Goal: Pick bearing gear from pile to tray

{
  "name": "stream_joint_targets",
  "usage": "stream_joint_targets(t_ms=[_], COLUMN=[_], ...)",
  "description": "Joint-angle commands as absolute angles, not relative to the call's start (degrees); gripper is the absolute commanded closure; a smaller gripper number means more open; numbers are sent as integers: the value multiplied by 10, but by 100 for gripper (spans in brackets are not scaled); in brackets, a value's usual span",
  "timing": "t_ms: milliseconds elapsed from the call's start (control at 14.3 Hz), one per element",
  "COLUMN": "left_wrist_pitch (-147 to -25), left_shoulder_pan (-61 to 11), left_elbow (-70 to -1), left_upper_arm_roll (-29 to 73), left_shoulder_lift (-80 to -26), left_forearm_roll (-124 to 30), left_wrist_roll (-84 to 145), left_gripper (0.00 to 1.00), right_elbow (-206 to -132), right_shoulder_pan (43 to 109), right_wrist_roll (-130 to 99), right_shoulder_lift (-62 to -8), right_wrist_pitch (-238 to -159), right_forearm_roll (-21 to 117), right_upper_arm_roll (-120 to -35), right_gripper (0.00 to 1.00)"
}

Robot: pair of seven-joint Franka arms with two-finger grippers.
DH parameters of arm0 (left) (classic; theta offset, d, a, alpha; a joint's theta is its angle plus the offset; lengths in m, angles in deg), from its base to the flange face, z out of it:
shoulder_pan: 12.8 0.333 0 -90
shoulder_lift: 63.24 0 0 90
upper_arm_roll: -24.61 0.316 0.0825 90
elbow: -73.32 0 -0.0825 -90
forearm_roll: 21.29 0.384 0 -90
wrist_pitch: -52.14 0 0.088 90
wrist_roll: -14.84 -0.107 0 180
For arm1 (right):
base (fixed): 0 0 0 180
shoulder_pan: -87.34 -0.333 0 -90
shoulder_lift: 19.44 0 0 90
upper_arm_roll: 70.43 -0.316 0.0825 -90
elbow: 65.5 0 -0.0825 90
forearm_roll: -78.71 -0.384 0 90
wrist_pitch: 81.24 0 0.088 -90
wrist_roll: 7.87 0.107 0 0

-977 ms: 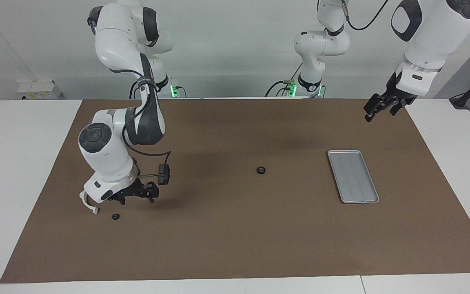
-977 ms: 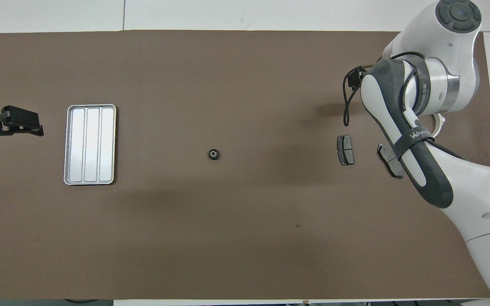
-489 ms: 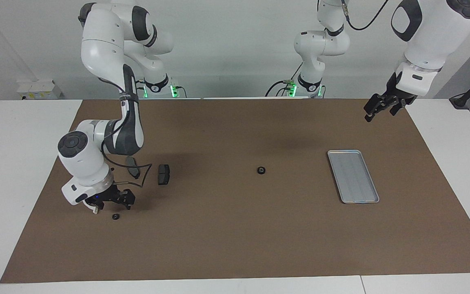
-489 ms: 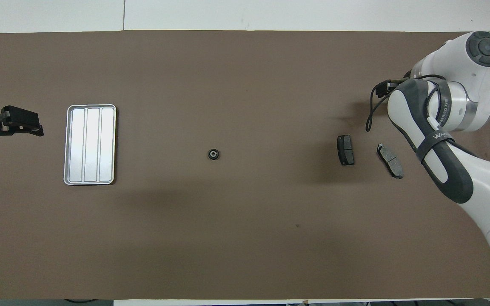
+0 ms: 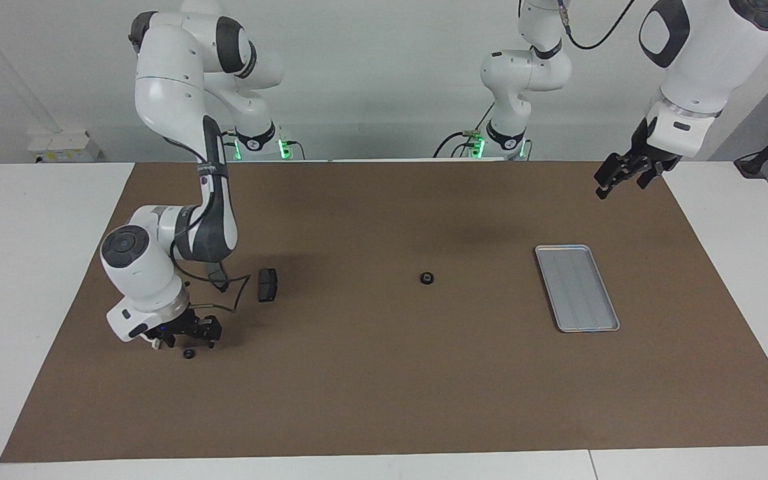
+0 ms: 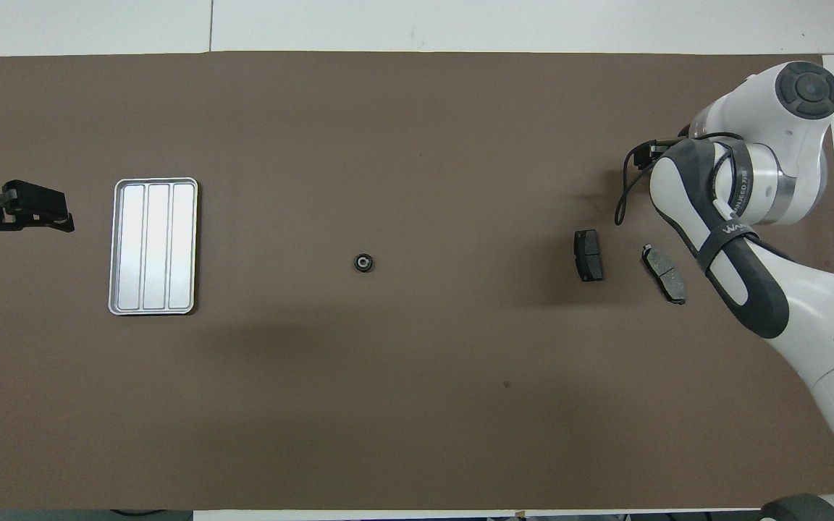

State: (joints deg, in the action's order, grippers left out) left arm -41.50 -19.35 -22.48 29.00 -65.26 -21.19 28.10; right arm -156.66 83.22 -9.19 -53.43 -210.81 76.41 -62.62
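Directly beneath the right hand (image 5: 187, 335), a small black bearing gear (image 5: 189, 353) lies on the worktop (image 5: 384, 400), just below the fingertips and not yet gripped. The right hand's jaws appear open; how wide cannot be told. A white bracket (image 5: 155, 344) sits close beside this hand, toward the right arm's end. Two brake pads (image 6: 588, 255) lie near the arm's forearm. A second bearing gear (image 5: 427, 277) rests mid-worktop, well apart from either hand. The tray (image 5: 577, 287) is empty, off to one side of the waiting left hand (image 5: 614, 177), which is open.

Risk: an off-centre closure may flick the small round part away, or snag the adjacent bracket.
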Motion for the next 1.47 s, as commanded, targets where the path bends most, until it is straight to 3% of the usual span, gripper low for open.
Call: stream_joint_targets(t_ms=[0,559,977,1396], left_wrist_pitch=[-412,-412,-412,-399], left_shoulder_pan=[-189,-189,-189,-193], left_elbow=[-239,-239,-239,-241], left_upper_arm_roll=[287,287,287,285], left_shoulder_lift=[-667,-667,-667,-669], left_forearm_roll=[-221,-221,-221,-221], left_wrist_roll=[277,277,277,277], left_gripper=[0,0,0,0], right_elbow=[-1551,-1486,-1482,-1483], right_shoulder_pan=[840,858,858,858], right_wrist_roll=[-82,-83,-66,-62], right_shoulder_lift=[-552,-591,-595,-595], right_wrist_pitch=[-2117,-2068,-2067,-2068], right_forearm_roll=[766,770,750,750], right_upper_arm_roll=[-633,-633,-635,-636], right_gripper=[8,12,17,37])
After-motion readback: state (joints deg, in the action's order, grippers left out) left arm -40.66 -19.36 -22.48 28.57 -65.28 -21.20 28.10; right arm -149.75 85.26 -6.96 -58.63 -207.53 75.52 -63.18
